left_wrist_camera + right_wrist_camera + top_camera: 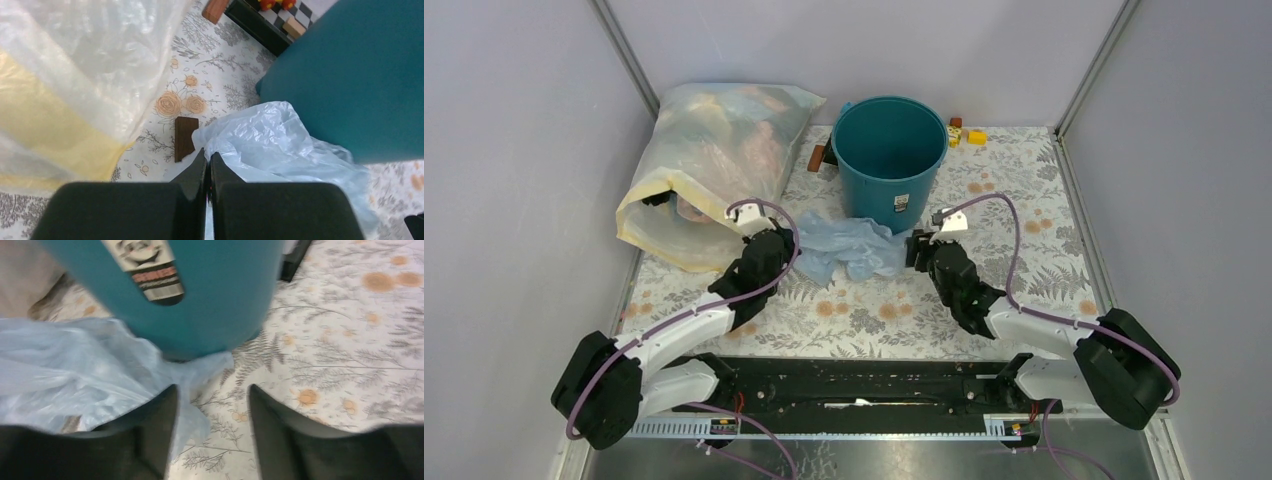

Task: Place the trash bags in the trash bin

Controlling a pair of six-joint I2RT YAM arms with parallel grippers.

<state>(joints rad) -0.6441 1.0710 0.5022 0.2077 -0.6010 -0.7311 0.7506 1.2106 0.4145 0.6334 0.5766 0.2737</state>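
Your left end effector [207,157] was fully shut, tips at the trash bag [849,248] edge; it pinched film. Your right end effector [212,405] stood part open, bag corner loose between its fingers. Bag hung from your left end effector in front of the trash bin [889,150]

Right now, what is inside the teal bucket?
Nothing visible: the teal bucket shows only its bare inner wall and floor. The pale blue bag hangs outside, in front of it. The near inner wall is hidden by the rim.
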